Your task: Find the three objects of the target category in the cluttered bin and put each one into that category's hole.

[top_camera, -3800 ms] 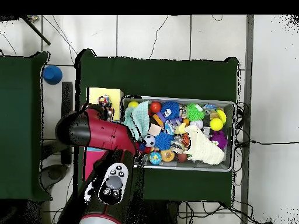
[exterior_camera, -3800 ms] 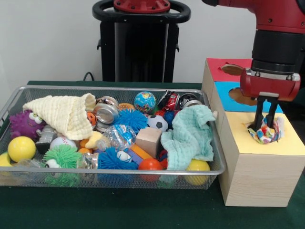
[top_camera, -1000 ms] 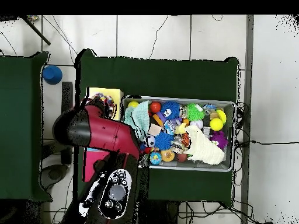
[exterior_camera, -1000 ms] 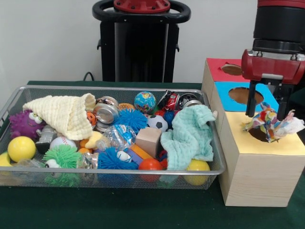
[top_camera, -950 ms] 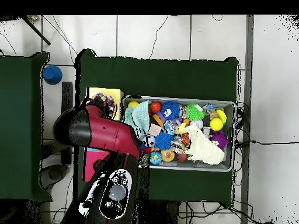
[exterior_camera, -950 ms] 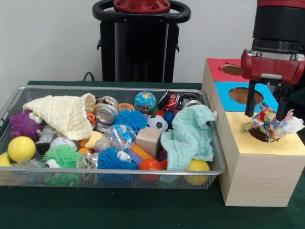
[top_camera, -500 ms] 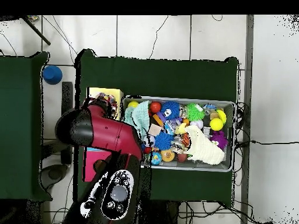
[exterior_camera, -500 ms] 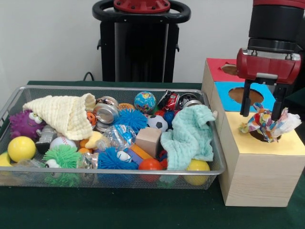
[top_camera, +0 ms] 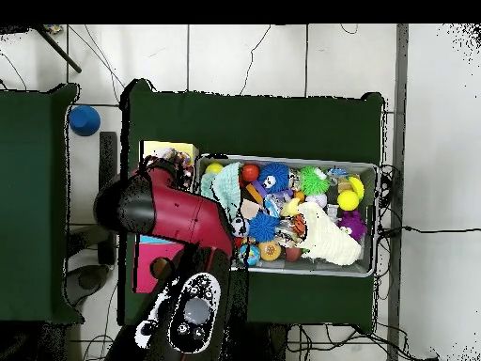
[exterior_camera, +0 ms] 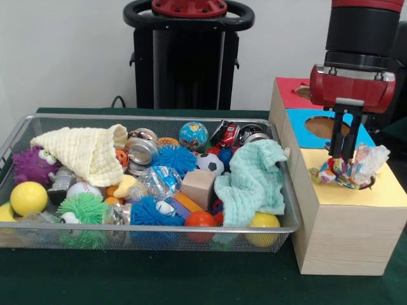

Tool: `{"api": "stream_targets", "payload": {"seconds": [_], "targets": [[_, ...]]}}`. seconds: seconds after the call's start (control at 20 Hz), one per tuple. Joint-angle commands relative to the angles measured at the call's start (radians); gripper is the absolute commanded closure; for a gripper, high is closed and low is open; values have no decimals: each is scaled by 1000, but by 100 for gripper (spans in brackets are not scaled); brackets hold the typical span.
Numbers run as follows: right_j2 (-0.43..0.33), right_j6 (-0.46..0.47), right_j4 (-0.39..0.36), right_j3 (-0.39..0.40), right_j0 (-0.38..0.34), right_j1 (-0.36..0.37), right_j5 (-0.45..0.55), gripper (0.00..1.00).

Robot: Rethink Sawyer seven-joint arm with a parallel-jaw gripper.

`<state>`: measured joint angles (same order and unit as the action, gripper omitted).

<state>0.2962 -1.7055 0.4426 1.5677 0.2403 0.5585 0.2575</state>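
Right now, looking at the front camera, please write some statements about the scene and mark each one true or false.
1. The multicoloured cloth sits in the yellow section's hole. True.
2. The claw is down at that cloth. True.
3. The mint green cloth lies on the wooden box. False: it lies in the wire bin.
4. The cream cloth lies at the bin's right end. False: at its left end.

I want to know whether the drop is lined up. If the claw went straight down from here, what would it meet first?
Probably the multicoloured cloth bunched in the yellow section's hole; the claw seems already against it, though depth is unclear.
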Motion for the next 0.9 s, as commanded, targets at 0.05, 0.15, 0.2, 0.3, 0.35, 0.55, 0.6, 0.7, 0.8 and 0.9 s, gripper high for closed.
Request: {"api": "stream_targets", "payload": {"seconds": [0.05,0.15,0.2,0.3,0.35,0.55,0.6,0.7,0.8,0.9], "targets": [[-35,-156,-35,9,-15,-27,112,100],[-38,-159,-32,13,-14,-26,109,100],[-40,-157,-33,15,-14,-25,105,100],[-42,-160,-31,19,-14,-23,105,100],[-44,-160,-32,19,-13,-23,92,100],[-60,-147,-36,19,-17,-18,93,100],[-64,-144,-37,20,-17,-18,90,100],[-69,-153,-31,23,-10,-25,91,100],[-62,-167,-26,15,6,-39,101,100],[-72,-177,-18,18,10,-47,87,100]]}}
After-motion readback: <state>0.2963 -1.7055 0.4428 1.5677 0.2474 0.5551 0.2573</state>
